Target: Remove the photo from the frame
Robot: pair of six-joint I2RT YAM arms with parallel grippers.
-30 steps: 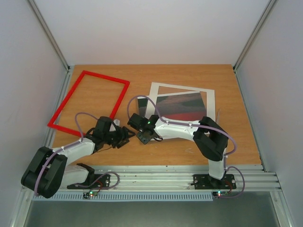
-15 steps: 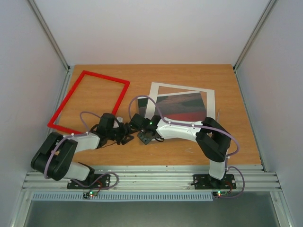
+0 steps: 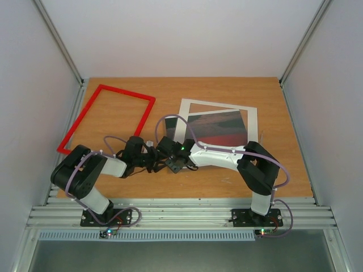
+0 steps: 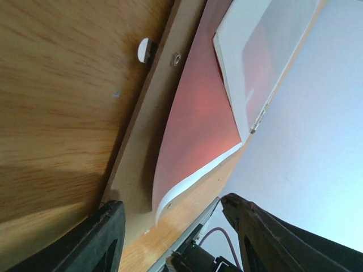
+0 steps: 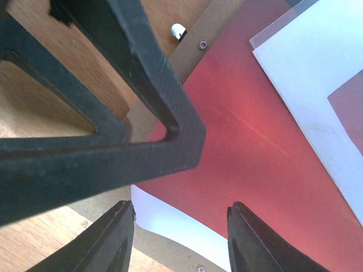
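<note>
The photo (image 5: 244, 147), red with a white edge, lies on a brown backing board (image 5: 164, 249), partly under the white mat (image 5: 317, 73). My right gripper (image 5: 178, 243) is open, its jaws on either side of the photo's white near edge. My left gripper (image 4: 176, 243) is open just short of the photo's (image 4: 198, 124) corner, which curls up off the board (image 4: 136, 164). One left finger (image 5: 113, 113) crosses the right wrist view. The red frame (image 3: 105, 122) lies empty at the table's left. From above, both grippers (image 3: 152, 161) (image 3: 170, 161) meet at the mat's (image 3: 184, 116) near-left corner.
The mat holds a dark pane (image 3: 218, 127) with red showing in it. A small white peg (image 4: 146, 50) and a screw (image 4: 176, 58) sit on the backing board's edge. Grey walls close in the wooden table (image 3: 227, 90) on three sides.
My left arm has swung right and its gripper has come up close beside the right gripper at the photo's corner. The right gripper has hardly moved.
</note>
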